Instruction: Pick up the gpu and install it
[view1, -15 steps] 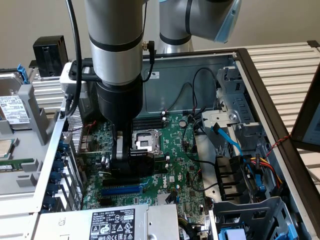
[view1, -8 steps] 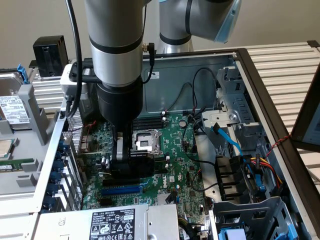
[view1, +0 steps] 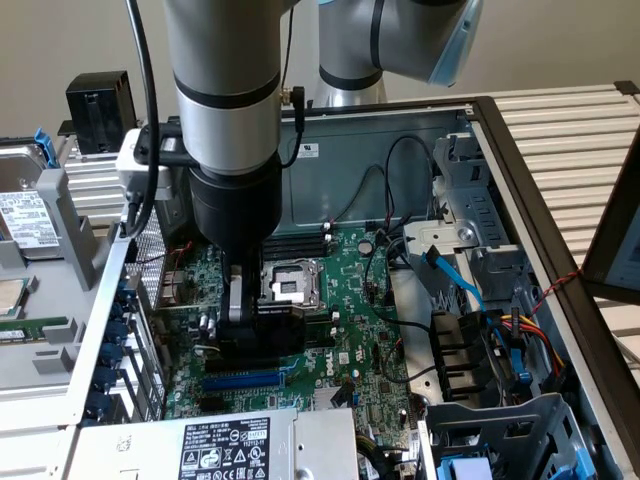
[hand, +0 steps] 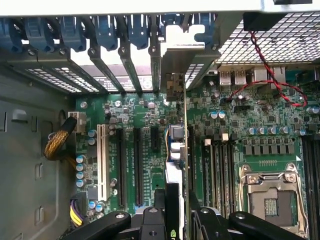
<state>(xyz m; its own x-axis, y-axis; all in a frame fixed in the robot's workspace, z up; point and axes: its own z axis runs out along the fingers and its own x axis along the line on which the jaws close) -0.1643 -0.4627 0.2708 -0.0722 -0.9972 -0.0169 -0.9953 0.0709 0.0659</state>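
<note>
The claw (view1: 258, 318) is part closed on the graphics card (view1: 278, 330). I hold the card upright, low over the main board (view1: 365, 330) inside the open case (view1: 380, 150). The case lies on a slatted table (view1: 560, 130).

In the wrist view, the claw (hand: 175, 222) grips the card (hand: 176, 150) edge-on, and the card points toward the slot covers (hand: 100, 65). I judge that seating is the step in hand. It calls for the card's edge to sit square over its slot.

Soft, fairly bright light, perhaps from overhead; glare whitens the rear slot openings (hand: 142, 75).
</note>
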